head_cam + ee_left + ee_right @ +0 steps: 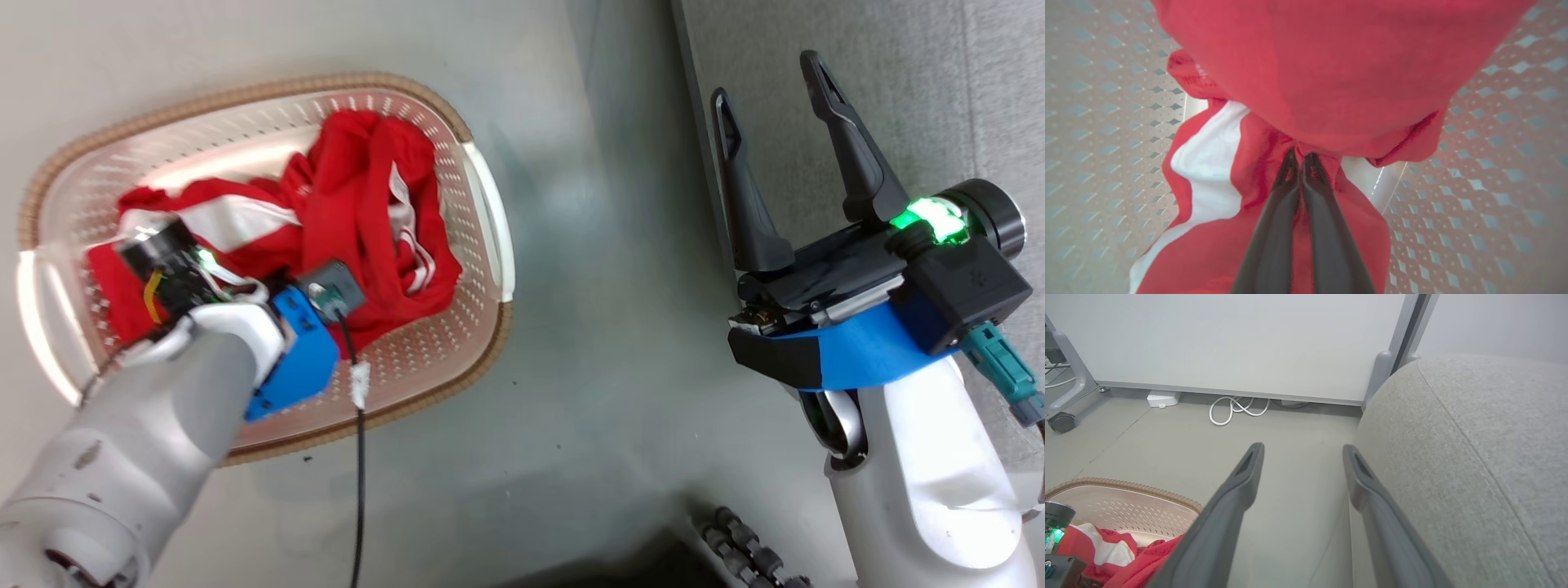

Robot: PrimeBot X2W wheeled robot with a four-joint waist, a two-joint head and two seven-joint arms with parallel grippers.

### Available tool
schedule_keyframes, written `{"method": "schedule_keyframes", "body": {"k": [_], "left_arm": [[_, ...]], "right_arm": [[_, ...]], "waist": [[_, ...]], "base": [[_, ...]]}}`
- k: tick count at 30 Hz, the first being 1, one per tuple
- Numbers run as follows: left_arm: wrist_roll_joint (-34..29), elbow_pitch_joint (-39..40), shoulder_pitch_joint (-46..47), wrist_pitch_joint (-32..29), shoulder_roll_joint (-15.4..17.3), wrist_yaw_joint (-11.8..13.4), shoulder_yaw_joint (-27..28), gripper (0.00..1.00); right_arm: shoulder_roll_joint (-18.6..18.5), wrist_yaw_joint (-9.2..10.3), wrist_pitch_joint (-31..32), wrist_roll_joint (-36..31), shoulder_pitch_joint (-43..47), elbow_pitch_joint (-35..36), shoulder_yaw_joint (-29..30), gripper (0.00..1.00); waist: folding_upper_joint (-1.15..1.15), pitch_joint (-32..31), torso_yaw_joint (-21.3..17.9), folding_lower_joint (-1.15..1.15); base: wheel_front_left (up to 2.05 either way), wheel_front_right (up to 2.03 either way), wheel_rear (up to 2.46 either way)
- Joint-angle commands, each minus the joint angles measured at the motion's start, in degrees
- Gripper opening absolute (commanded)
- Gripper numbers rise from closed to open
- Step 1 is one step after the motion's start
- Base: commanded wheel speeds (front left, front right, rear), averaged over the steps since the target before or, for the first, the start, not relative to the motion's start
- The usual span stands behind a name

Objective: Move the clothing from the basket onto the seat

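At the near left, the left pincer (pixel 1300 157) reaches down into the basket (pixel 487 214), its fingers pressed together on a fold of the red clothing (pixel 359 188) heaped inside. Farther right, the right pincer (pixel 763 77) hangs wide and empty over the edge of the grey seat (pixel 898 82), across a strip of floor (pixel 588 343) from the basket.
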State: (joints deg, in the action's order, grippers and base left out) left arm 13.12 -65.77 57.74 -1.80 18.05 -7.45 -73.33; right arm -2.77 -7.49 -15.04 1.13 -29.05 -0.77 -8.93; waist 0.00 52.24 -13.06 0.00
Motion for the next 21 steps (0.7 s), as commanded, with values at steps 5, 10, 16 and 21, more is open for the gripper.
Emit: {"method": "schedule_keyframes", "body": {"k": [5, 10, 16, 21], "left_arm": [[1.68, 0.45, -1.18, 2.55, -1.84, -0.05, -0.2, 0.0], [4.64, 0.34, -1.97, 5.9, -3.85, -0.05, -0.2, 0.0], [8.2, -0.2, -2.99, 10.73, -6.05, -0.05, -0.19, 0.0], [11.63, -0.69, -3.61, 14.59, -7.71, -0.05, 0.0, 0.0]], "right_arm": [[-0.19, -0.01, -0.23, -1.1, 1.07, -0.78, 0.8, 1.0], [-0.2, -0.01, -0.22, -2.07, 2.11, -1.62, 1.52, 1.0], [-0.6, -0.01, -0.22, -2.7, 4.05, -2.94, 2.41, 1.0], [-1.09, -0.01, -0.23, -2.75, 6.08, -3.94, 2.93, 1.0]], "waist": [[0.0, -4.55, 2.35, 0.0], [0.0, -8.68, 4.53, 0.0], [0.0, -14.43, 7.34, 0.0], [0.0, -19.53, 9.46, 0.0]], "base": [[0.0, 0.0, 0.0], [0.0, 0.0, 0.0], [0.0, 0.0, 0.0], [0.0, 0.0, 0.0]]}}
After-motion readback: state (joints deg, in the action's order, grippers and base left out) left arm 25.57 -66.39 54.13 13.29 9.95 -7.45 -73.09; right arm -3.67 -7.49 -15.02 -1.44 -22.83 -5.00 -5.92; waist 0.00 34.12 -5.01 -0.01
